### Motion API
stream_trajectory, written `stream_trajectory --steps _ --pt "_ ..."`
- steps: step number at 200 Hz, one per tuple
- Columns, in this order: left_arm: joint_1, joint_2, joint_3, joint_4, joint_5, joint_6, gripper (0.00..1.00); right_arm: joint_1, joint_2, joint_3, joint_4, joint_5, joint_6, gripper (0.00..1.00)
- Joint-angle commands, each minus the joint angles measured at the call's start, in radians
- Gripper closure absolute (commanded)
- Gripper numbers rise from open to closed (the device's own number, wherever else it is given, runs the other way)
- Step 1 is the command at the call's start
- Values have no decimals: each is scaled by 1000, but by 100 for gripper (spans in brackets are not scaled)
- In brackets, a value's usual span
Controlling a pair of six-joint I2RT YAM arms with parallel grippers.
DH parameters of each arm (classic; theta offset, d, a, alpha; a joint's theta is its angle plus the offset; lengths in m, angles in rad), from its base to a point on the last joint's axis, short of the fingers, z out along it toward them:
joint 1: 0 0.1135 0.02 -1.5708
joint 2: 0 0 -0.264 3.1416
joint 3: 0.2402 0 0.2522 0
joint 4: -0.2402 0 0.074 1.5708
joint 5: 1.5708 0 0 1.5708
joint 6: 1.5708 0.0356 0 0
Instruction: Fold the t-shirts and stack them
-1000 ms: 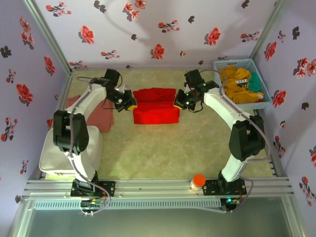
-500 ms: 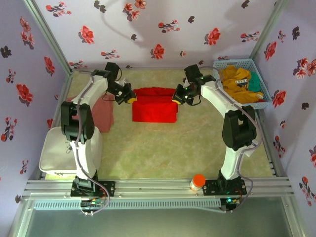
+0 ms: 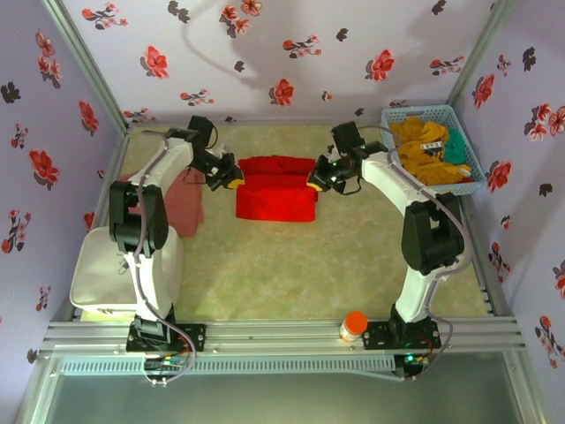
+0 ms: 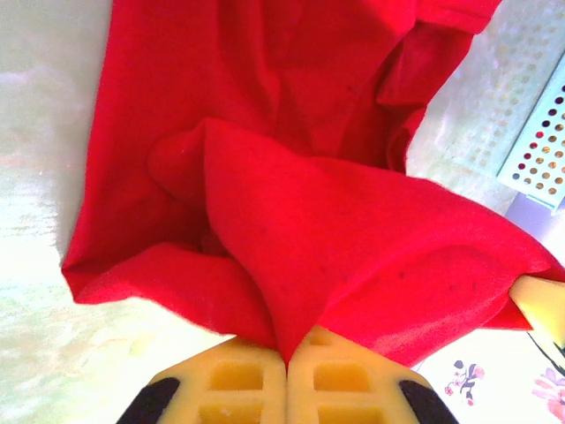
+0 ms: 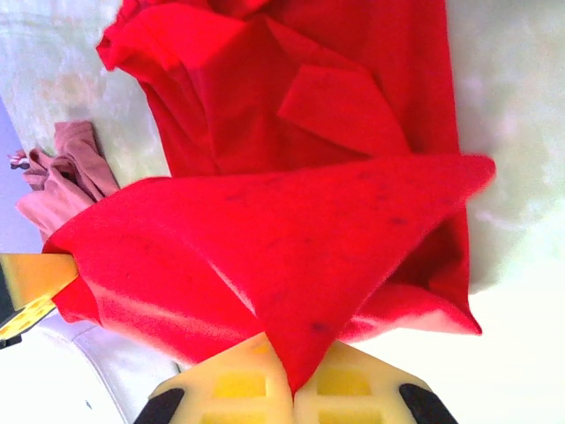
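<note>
While both arms reach toward the far middle of the table (image 3: 265, 274), the red t-shirt (image 3: 277, 196) lies at the centre of the overhead view. It is partly folded into a rectangular block, with a narrower band of cloth along its upper edge. The left gripper (image 3: 231, 180) sits at the block's upper left corner and the right gripper (image 3: 315, 182) at its upper right corner.

In the left wrist view, the left gripper (image 4: 289, 358) at the bottom of the frame has its jaws closed on a pinch of red cloth, which rises from between the yellow pads (image 4: 238, 380) as a peaked fold. The right wrist view shows the right gripper (image 5: 293, 375) clamped likewise on a lifted corner of the same shirt.

The pink t-shirt (image 3: 183, 208) lies at centre left of the overhead view, partly hidden by the left arm and apart from the red one. It appears crumpled at the left edge of the right wrist view.

A blue basket (image 3: 470, 150) at upper right holds yellow and teal cloth. A white container (image 3: 93, 283) stands at lower left, and an orange-capped bottle (image 3: 354, 325) stands on the bottom rail.
</note>
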Motion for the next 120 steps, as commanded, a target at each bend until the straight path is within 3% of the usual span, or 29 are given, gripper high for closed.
stream_trajectory --steps 1,49,120 --pt "14 -84 -61 12 13 6 100 14 -73 -79 56 -27 56 100" --pt "14 -210 -206 40 13 0 100 85 -153 -154 95 -24 114 100" --pt "10 -513 -698 207 17 -89 100 195 -283 -437 150 44 149 99"
